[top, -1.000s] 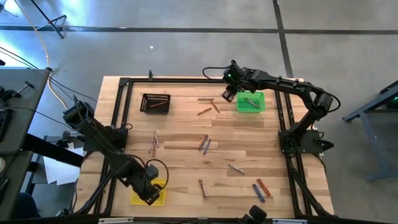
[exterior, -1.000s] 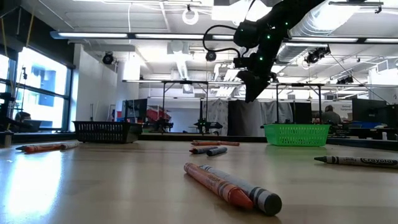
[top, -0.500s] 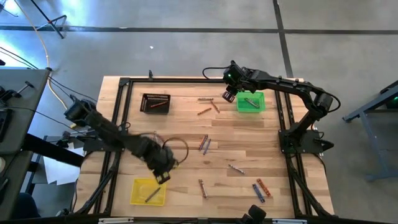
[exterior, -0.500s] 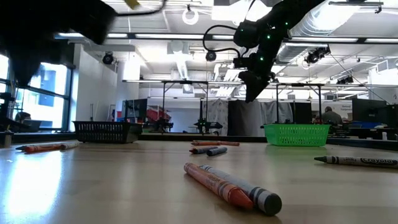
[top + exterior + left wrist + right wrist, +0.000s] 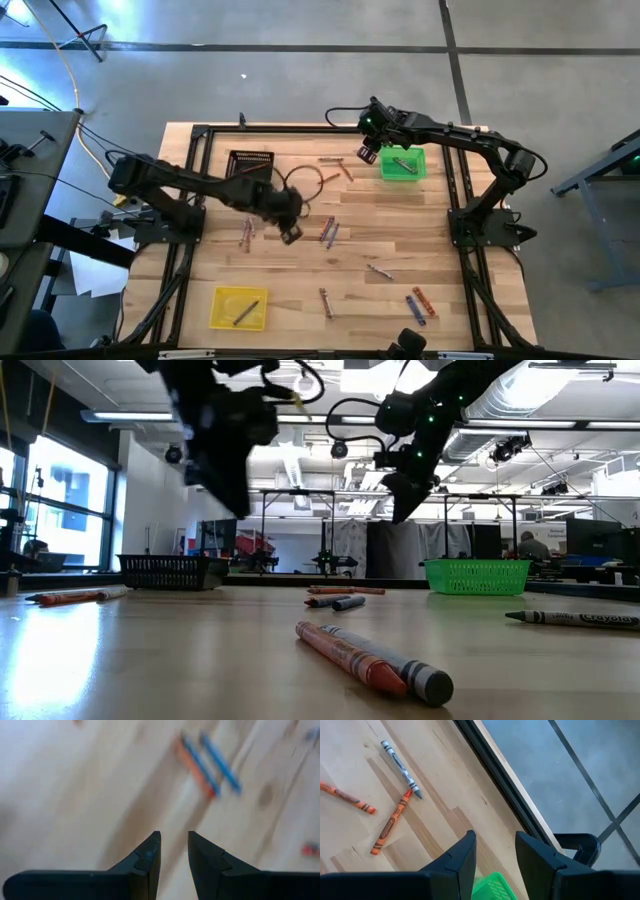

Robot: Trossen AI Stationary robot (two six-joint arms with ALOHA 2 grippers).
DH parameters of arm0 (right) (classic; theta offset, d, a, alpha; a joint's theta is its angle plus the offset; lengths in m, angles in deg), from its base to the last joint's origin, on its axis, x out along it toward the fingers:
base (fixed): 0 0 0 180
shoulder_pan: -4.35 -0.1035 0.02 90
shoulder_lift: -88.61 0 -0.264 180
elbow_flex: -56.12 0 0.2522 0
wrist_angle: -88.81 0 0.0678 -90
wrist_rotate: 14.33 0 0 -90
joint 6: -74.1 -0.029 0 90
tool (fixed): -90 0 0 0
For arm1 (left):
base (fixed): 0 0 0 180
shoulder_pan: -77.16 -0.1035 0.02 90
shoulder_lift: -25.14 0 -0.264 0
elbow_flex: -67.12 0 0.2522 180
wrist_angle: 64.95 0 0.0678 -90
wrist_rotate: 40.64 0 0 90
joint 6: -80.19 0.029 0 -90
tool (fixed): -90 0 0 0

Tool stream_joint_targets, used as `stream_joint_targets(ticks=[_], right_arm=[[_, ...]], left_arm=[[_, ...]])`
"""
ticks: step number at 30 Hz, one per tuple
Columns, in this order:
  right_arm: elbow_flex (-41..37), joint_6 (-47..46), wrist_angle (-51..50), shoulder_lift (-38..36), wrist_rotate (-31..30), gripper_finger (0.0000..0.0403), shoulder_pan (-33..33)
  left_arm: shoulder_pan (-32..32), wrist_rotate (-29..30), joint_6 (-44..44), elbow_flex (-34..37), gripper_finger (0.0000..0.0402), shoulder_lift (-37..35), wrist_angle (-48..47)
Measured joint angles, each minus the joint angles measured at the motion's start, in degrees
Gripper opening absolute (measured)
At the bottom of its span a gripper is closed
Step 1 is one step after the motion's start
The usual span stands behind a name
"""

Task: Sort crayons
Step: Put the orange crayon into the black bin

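Observation:
Crayons lie scattered flat on the wooden table [image 5: 400, 215]. An orange and a blue one [image 5: 329, 232] lie side by side at the middle, also in the left wrist view [image 5: 200, 765]. My left gripper [image 5: 291, 236] hovers open and empty above the table, just left of that pair [image 5: 174, 845]. My right gripper [image 5: 366, 153] hangs open and empty at the far side, beside the green tray [image 5: 403, 163]; below it lie a grey crayon [image 5: 400, 767] and two orange ones [image 5: 387, 827].
A yellow tray [image 5: 238, 308] at the near left holds one crayon. A black tray [image 5: 250, 163] at the far left holds an orange one. More crayons lie near the right front [image 5: 415, 305] and left of centre [image 5: 246, 232]. A black frame [image 5: 200, 135] borders the table.
My left gripper has swung from above the yellow tray at the near left toward the far edge and the right, and now stands over the table's middle; it has also turned. A crayon stays lying in the yellow tray.

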Motion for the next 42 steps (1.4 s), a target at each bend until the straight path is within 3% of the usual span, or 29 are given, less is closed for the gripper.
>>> stream_joint_targets(ticks=[5, 8, 22, 26, 42], right_arm=[[0.0, 1.9, -1.5, 0.0, 0.0, 0.013, 0.8], [0.0, 1.6, -2.7, 0.0, 0.0, 0.013, 2.7], [0.0, -3.8, -5.3, 0.0, -0.1, 0.013, 11.3], [0.0, -3.8, -5.3, 0.0, 0.0, 0.013, 11.6], [0.0, -3.2, -3.3, 0.0, 0.2, 0.013, 11.6]], left_arm=[[-4.8, 4.9, 11.2, 0.0, 0.0085, 0.1, 9.7], [-7.6, 6.6, 13.2, 0.0, 0.0086, 1.2, 13.4], [-18.0, 5.6, 32.7, 0.1, 0.0086, 17.3, 31.6], [-20.0, 4.3, 34.6, -0.5, 0.0086, 20.8, 36.5], [-21.8, -2.3, 33.6, -2.7, 0.0086, 25.5, 37.4]])
